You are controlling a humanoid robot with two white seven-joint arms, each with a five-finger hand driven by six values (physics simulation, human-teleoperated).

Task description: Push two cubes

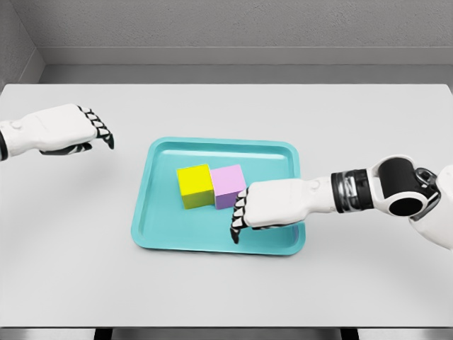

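**Cubes side by side on the tray, right hand beside the pink one**

Cubes sit together near the middle of a teal tray (pixel 152 234), which lies flat on a pale grey table (pixel 71 269). The yellow cube (pixel 195 186) is on the left and the pink cube (pixel 229 185) on the right; their facing sides touch or nearly touch, with no clear gap between them. Both stand upright on the tray floor, closer to the far rim than to the near one.

The right hand (pixel 272 207) reaches in from the picture's right, its white forearm and dark wrist joint stretched over the tray's right rim. The palm faces down and the fingers (pixel 238 221) are bent downward at the knuckles, dark tips pointing toward the tray floor. They grasp nothing. The hand lies just beside the pink cube, at its lower right corner; from this view it looks to be touching or almost touching that cube, but real contact cannot be told. The hand covers part of the tray's near right area.

The left hand (pixel 67 129) hovers over the table well to the left of the tray, apart from both cubes. Its fingers (pixel 101 129) are loosely curled, dark tips pointing right toward the tray, and it holds nothing.

A grey wall runs behind the table's far edge.
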